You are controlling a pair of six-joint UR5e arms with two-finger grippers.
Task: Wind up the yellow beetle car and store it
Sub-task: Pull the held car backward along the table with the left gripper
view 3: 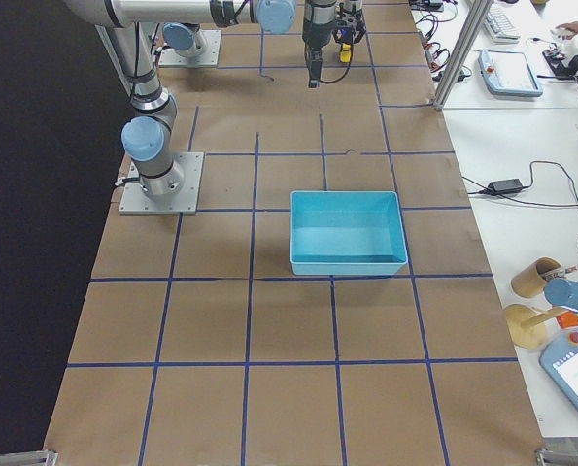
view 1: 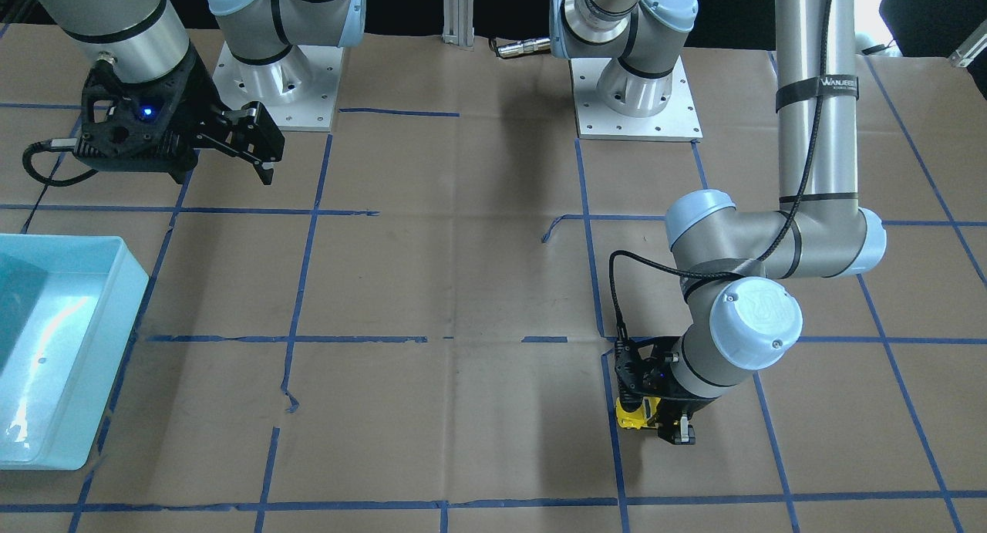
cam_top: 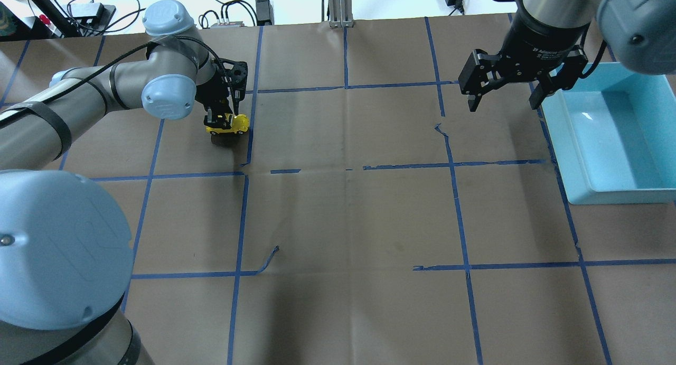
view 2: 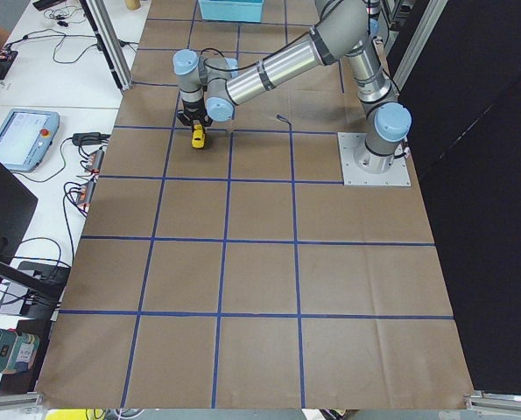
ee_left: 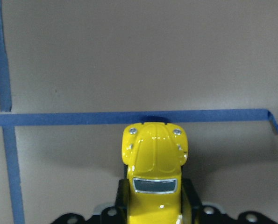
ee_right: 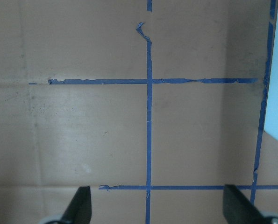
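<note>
The yellow beetle car sits on the brown table at the far left in the overhead view, between the fingers of my left gripper, which is shut on it. In the left wrist view the car points away from the camera, its rear between the black jaws. It also shows in the front view and in the left side view. My right gripper is open and empty, held above the table just left of the light-blue bin. Its fingertips show spread wide in the right wrist view.
The light-blue bin stands at the table's right side and holds nothing that I can see. Blue tape lines mark a grid on the brown paper. The arm bases stand at the robot's edge.
</note>
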